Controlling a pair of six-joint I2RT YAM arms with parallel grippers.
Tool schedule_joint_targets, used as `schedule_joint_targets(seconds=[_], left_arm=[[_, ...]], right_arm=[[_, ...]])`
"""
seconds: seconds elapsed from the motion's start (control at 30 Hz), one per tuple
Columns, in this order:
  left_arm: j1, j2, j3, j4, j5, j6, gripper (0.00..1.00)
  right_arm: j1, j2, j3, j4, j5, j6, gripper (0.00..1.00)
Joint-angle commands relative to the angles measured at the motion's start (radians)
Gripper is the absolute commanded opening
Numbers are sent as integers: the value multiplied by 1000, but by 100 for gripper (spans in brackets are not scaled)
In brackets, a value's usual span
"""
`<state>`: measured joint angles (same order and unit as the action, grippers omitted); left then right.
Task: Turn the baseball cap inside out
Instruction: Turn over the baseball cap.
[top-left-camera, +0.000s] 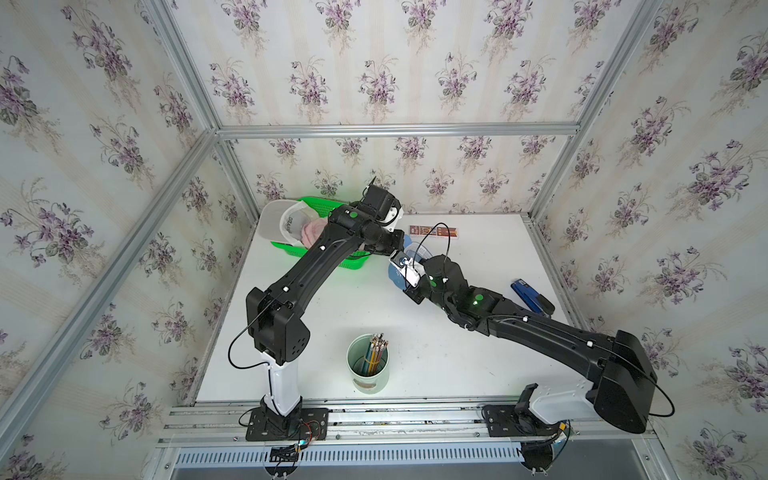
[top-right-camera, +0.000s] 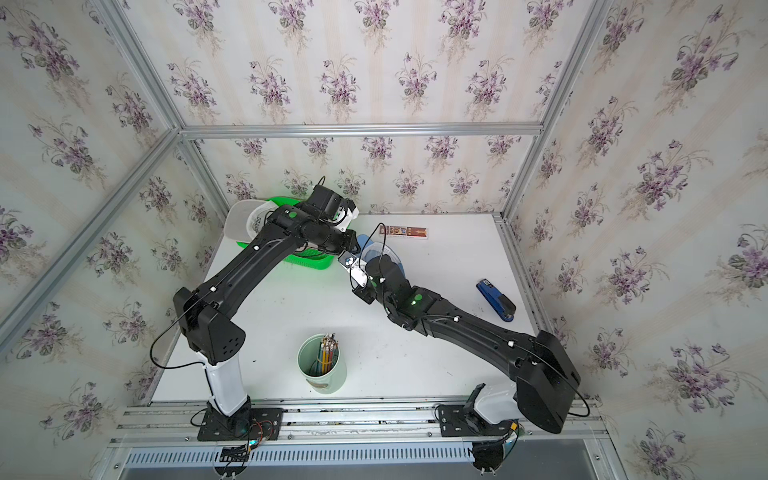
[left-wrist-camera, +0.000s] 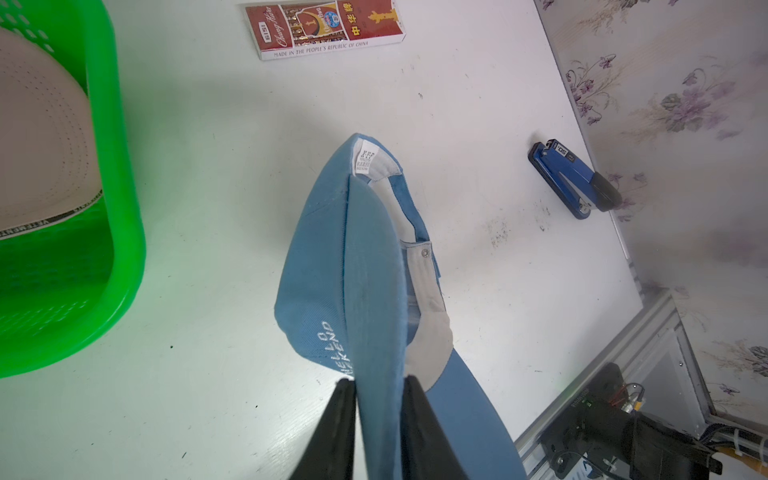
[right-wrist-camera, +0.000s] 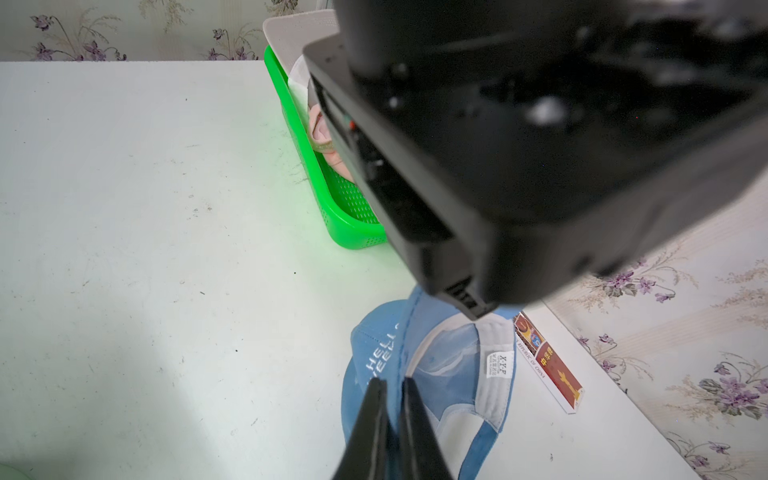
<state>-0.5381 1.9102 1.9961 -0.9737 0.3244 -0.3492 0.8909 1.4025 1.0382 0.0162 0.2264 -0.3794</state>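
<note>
on the blue cap (left-wrist-camera: 316, 266): "hello weekend".

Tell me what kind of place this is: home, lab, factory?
Probably a lab test cell dressed as a room: floral wallpaper on an aluminium frame, left arm and right arm bolted to a rail beside a white table, props like a pencil cup and stapler.

Black arms (top-left-camera: 307, 266) with white bases, green dots, thin cables; black-fingered left hand (left-wrist-camera: 379, 380).
</note>
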Motion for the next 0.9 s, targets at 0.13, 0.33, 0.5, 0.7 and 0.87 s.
schedule_joint_targets(seconds=[0.13,0.33,0.5,0.7,0.87], left_arm=[[-12,-19,-84,77,64,-6,0],[0,-27,-99,135,86,119,0],[20,11,-47,147,164,210,0],[23,-6,-98,186,251,426,0],[23,-114,-282,307,246,551,0]], right_arm=[[2,3,-17,76,58,40,0],[-13,-62,-51,-2,-13,106,44],[-35,-154,-111,-57,-155,187,57],[-136,-308,-180,-28,-224,348,56],[-451,-320,-196,-9,-337,572,22]])
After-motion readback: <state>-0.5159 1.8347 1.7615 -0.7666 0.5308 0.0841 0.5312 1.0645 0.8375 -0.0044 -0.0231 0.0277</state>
